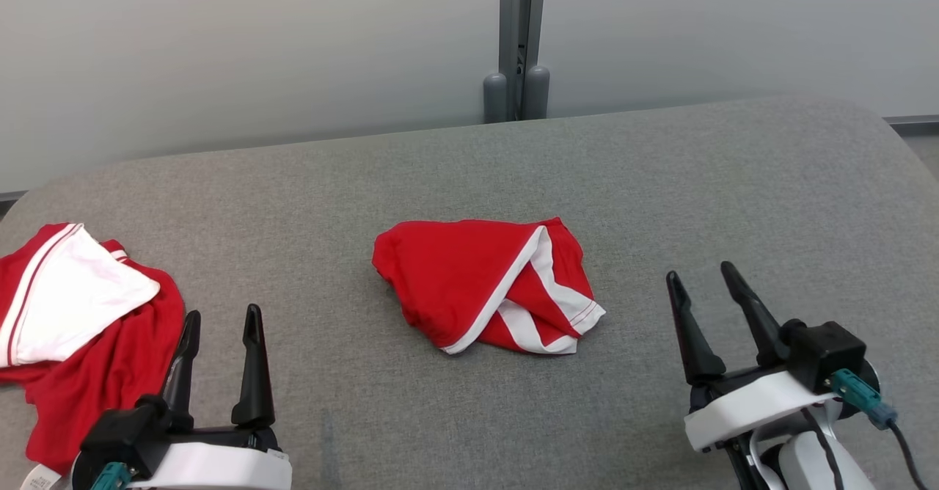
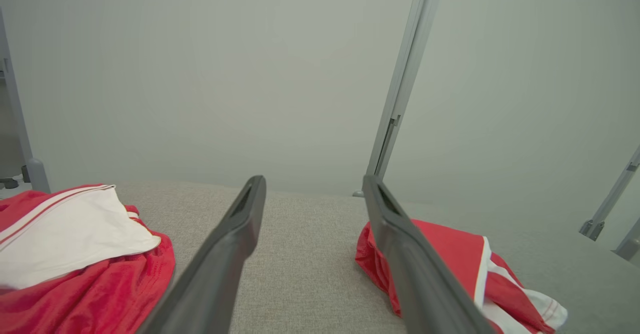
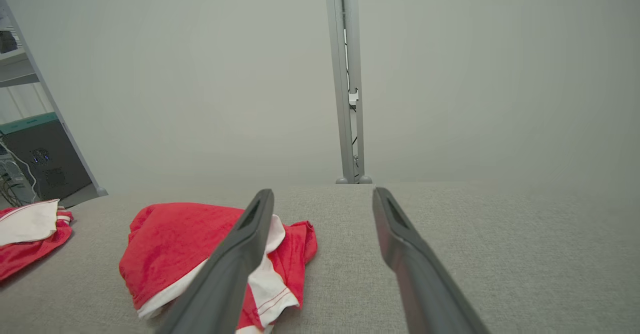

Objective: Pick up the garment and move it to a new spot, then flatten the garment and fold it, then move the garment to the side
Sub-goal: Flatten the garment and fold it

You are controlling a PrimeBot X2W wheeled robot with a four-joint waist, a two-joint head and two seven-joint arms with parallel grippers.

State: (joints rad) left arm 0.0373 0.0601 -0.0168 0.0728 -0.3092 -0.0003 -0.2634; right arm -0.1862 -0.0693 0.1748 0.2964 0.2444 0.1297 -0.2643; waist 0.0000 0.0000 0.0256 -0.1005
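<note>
The red garment [image 1: 477, 284] with white trim lies bunched near the middle of the grey bench [image 1: 660, 182], touching neither gripper. The left gripper [image 1: 222, 311] and right gripper [image 1: 698, 270] stand over the near edge, toward its left and right corners, each with fingers spread and nothing between them. A second garment [image 1: 110, 358], red and white, lies crumpled at the left edge, just beside the left gripper
</note>
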